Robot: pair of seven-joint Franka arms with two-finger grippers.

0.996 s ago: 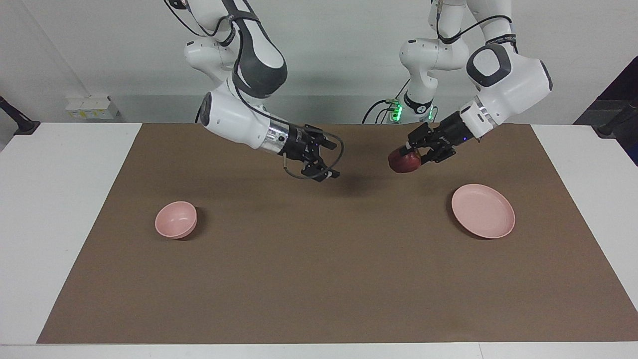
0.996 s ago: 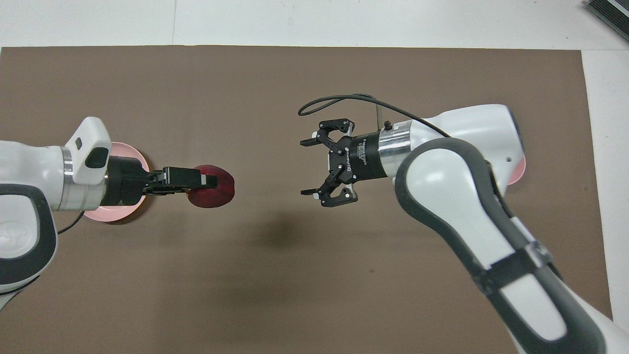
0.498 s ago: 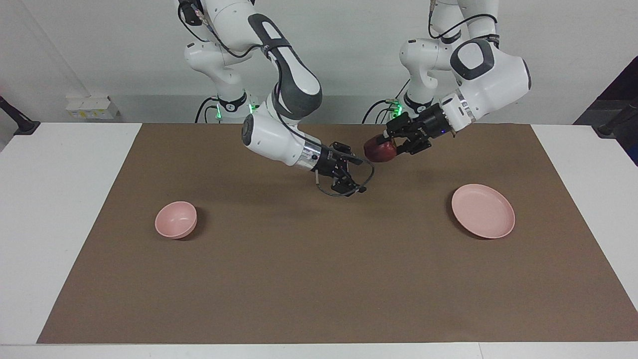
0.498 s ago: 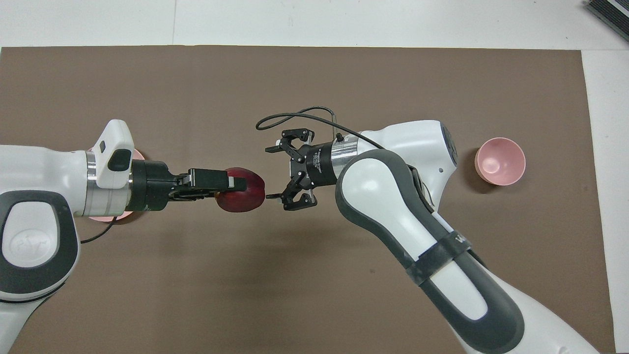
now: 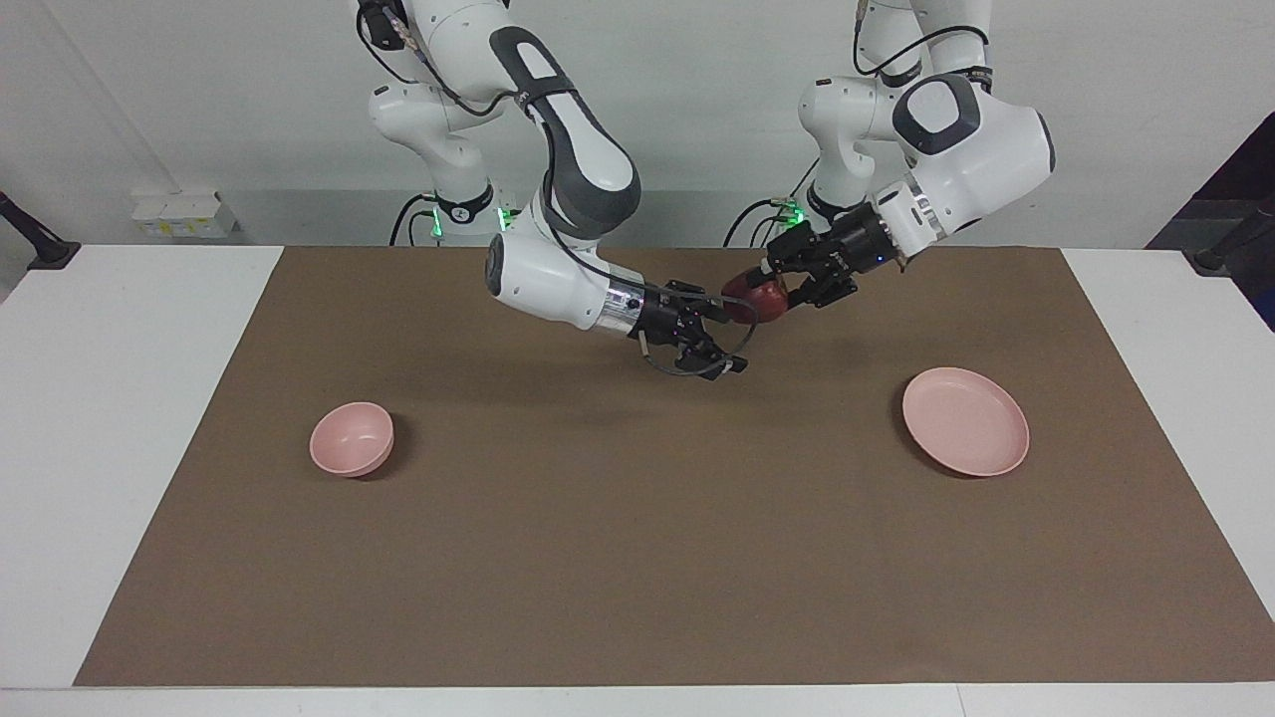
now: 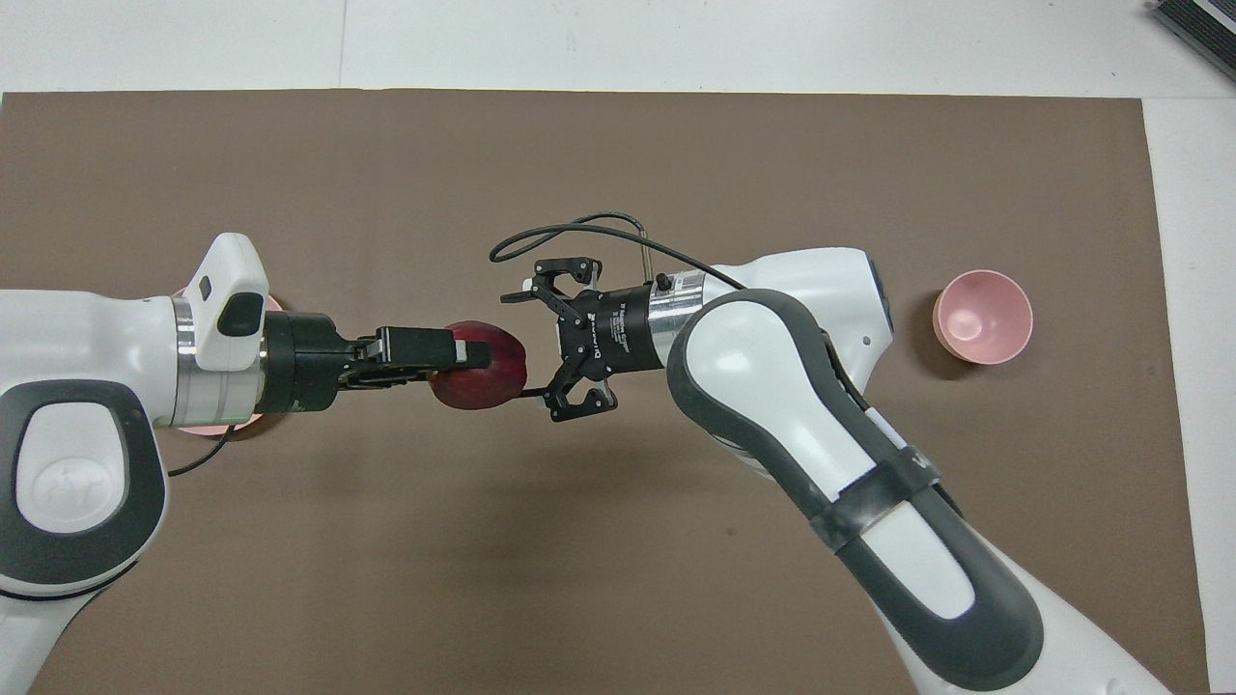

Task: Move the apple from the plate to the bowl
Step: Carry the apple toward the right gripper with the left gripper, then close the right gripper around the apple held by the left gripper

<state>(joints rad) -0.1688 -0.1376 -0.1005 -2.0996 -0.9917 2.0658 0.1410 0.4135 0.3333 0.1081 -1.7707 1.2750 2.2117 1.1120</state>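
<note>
Dark red and glossy, the apple hangs in the air in the upper middle of the facing view, above the brown mat. It is round, with a paler streak showing on its skin in the overhead view. The left gripper, coming in from the upper right of the facing view, has its jaws clamped on the apple.

From the upper left of that view the right gripper reaches toward the fruit with its jaws spread wide and holding nothing; they stand around the apple's free side, and whether they touch it cannot be told.

On the tabletop, the pale pink plate lies bare at the right of the facing view; in the overhead view only slivers of it show under the left arm at the left edge. A smaller, deeper pink bowl sits at the left of the facing view, well apart from the plate, with nothing in it.
</note>
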